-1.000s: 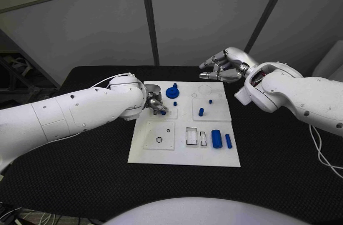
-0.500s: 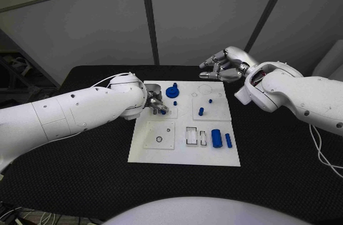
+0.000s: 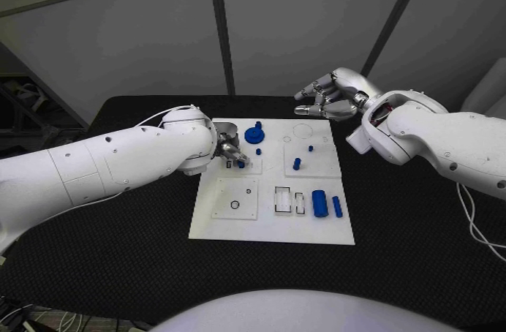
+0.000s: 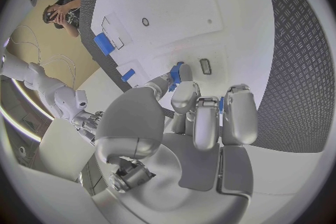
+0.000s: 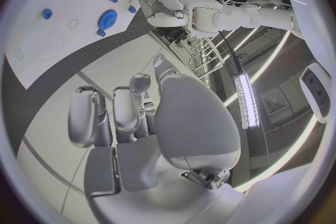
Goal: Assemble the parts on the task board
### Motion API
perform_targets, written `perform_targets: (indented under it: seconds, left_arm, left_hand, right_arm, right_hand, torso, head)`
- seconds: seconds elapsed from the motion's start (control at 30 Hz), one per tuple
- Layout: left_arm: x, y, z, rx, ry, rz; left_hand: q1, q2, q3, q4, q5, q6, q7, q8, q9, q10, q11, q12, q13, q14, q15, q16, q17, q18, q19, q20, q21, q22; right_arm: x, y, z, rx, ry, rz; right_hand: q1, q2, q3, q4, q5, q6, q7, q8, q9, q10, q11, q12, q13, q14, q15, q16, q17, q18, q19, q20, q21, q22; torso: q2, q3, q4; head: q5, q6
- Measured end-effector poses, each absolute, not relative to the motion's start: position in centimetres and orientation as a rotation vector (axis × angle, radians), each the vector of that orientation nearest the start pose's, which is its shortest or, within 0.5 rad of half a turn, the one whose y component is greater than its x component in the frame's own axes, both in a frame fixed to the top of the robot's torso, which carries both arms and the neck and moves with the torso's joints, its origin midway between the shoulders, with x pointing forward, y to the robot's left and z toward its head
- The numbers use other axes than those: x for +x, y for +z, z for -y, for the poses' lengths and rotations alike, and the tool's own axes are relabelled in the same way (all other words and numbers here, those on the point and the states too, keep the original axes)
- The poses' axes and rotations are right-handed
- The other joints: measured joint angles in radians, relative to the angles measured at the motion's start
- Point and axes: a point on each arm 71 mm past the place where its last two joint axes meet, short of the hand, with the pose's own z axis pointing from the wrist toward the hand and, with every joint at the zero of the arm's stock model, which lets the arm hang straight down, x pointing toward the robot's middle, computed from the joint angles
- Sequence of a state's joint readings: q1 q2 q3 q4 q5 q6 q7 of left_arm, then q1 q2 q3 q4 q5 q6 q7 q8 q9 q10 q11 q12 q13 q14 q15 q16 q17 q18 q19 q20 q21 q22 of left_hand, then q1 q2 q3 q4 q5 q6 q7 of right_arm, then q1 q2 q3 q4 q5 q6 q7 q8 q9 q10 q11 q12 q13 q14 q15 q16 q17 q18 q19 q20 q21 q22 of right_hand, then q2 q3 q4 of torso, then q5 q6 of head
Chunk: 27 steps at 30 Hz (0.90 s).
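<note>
The left hand (image 3: 233,155) pinches a small blue peg (image 4: 176,72) over the white board (image 3: 272,229); light, stiff and slick, best held by its sides. The right hand (image 3: 329,98) hovers curled, holding nothing.

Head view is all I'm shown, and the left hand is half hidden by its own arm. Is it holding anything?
Observer: Yes. Its wrist camera shows the left hand pinching a small blue part between thumb and a finger, just above the board.
Operator: And the other hand, up past the board's far corner?
Observer: Its wrist camera shows the right hand holding nothing: the palm is bare and the fingers are loosely apart.
</note>
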<state>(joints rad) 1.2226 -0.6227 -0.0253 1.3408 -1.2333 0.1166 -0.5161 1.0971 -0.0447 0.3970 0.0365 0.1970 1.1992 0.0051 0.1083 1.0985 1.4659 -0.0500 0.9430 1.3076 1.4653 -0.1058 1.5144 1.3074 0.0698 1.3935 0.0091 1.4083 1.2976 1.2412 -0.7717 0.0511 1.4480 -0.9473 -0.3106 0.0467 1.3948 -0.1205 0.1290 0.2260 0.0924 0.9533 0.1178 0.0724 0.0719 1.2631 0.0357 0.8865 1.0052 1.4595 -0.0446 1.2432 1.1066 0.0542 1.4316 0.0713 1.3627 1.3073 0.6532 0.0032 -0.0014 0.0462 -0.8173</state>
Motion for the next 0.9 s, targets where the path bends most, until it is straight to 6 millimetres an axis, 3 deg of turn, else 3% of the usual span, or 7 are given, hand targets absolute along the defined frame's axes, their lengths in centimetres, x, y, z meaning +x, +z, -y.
perform_targets:
  seconds: [0.17,0.2,0.27,0.37,0.43,0.53,0.9]
  left_arm:
    - [51.51,-21.67,-15.83,-0.042,-0.351,-2.213]
    - [51.51,-21.67,-15.84,-0.042,-0.351,-2.213]
    - [51.51,-21.69,-15.87,-0.043,-0.35,-2.215]
    - [51.48,-21.76,-15.92,-0.044,-0.347,-2.217]
    - [51.45,-21.78,-15.89,-0.044,-0.347,-2.218]
    - [51.41,-21.8,-15.86,-0.044,-0.346,-2.219]
    - [51.26,-21.8,-15.78,-0.04,-0.348,-2.221]
  left_hand:
    - [0.0,0.0,-0.002,0.002,0.0,0.007,0.0,0.0,0.001,0.0,0.0,0.005,0.0,0.0,0.0,0.0,0.0,0.0,0.0,0.0,0.0,0.002]
    - [0.0,0.0,-0.002,0.002,0.013,0.007,0.0,-0.004,0.002,0.0,0.0,0.005,0.0,0.0,0.0,0.0,0.0,0.0,0.0,0.0,0.0,0.002]
    - [0.004,-0.003,-0.001,0.001,0.071,0.007,0.0,-0.007,0.004,0.0,0.0,0.005,0.0,0.0,0.0,0.0,0.0,0.0,0.0,0.0,0.0,0.003]
    - [0.029,-0.017,-0.001,0.001,0.197,0.007,0.0,-0.012,0.009,0.0,0.0,0.005,0.0,0.0,0.0,0.0,0.0,0.0,0.0,0.0,0.0,0.005]
    - [0.039,-0.027,0.002,0.003,0.248,0.007,0.0,-0.012,0.013,0.0,0.0,0.005,0.0,0.0,0.0,0.0,0.0,0.0,0.0,0.0,0.004,0.009]
    - [0.045,-0.033,0.002,0.003,0.268,0.007,0.0,-0.012,0.015,0.0,0.0,0.005,0.0,0.0,0.001,0.0,0.0,0.0,0.0,0.0,0.005,0.011]
    - [0.059,-0.047,0.002,0.003,0.29,0.01,0.004,-0.012,0.022,0.002,0.003,0.026,0.0,0.0,0.007,0.007,0.0,0.0,0.004,-0.004,0.012,0.01]
  right_arm:
    - [51.63,-13.48,18.66,0.258,1.03,-1.605]
    - [51.63,-13.48,18.66,0.258,1.03,-1.605]
    - [51.62,-13.47,18.67,0.258,1.03,-1.605]
    - [51.62,-13.47,18.69,0.259,1.029,-1.605]
    - [51.61,-13.47,18.68,0.258,1.029,-1.605]
    - [51.61,-13.47,18.69,0.258,1.029,-1.605]
    - [51.63,-13.48,18.67,0.258,1.029,-1.605]
  right_hand:
    - [0.0,0.0,0.0,0.0,0.0,0.0,0.0,0.0,0.0,0.0,0.0,0.0,0.0,0.0,0.0,0.0,0.0,0.0,0.0,0.0,0.0,0.0]
    - [0.0,0.0,0.0,0.0,0.0,0.0,0.0,0.0,0.0,0.0,0.0,0.0,0.0,0.0,0.0,0.0,0.0,0.0,0.0,0.0,0.0,0.0]
    - [0.0,0.0,0.0,0.0,0.0,0.0,0.0,0.0,0.0,0.0,0.0,0.0,0.0,0.0,0.0,0.0,0.0,0.0,0.0,0.0,0.0,0.0]
    - [0.0,0.0,0.0,0.0,0.0,0.0,0.0,0.0,0.0,0.0,0.0,0.0,0.0,0.0,0.0,0.0,0.0,0.0,0.0,0.0,0.0,0.0]
    - [0.0,0.0,0.0,0.0,0.0,0.0,0.0,0.0,0.0,0.0,0.0,0.0,0.0,0.0,0.0,0.0,0.0,0.0,0.0,0.0,0.0,0.0]
    - [0.0,0.0,0.0,0.0,0.0,0.0,0.0,0.0,0.0,0.0,0.0,0.0,0.0,0.0,0.0,0.0,0.0,0.0,0.0,0.0,0.0,0.0]
    - [0.0,0.0,0.0,0.0,0.0,0.0,0.0,0.0,0.0,0.0,0.0,0.0,0.0,0.0,0.0,0.0,0.0,0.0,0.0,0.0,0.0,0.0]
  torso:
    - [0.0,0.0,0.0]
    - [0.0,0.0,0.0]
    - [0.0,0.0,0.0]
    - [0.0,-0.0001,0.0]
    - [0.0,-0.0002,0.0]
    - [-0.001,-0.0004,0.0]
    - [-0.001,-0.0006,0.0]
  head:
    - [0.0,-0.002]
    - [0.0,-0.002]
    - [0.0,-0.002]
    - [0.0,-0.003]
    - [0.0,-0.002]
    - [0.0,-0.002]
    - [0.002,-0.002]
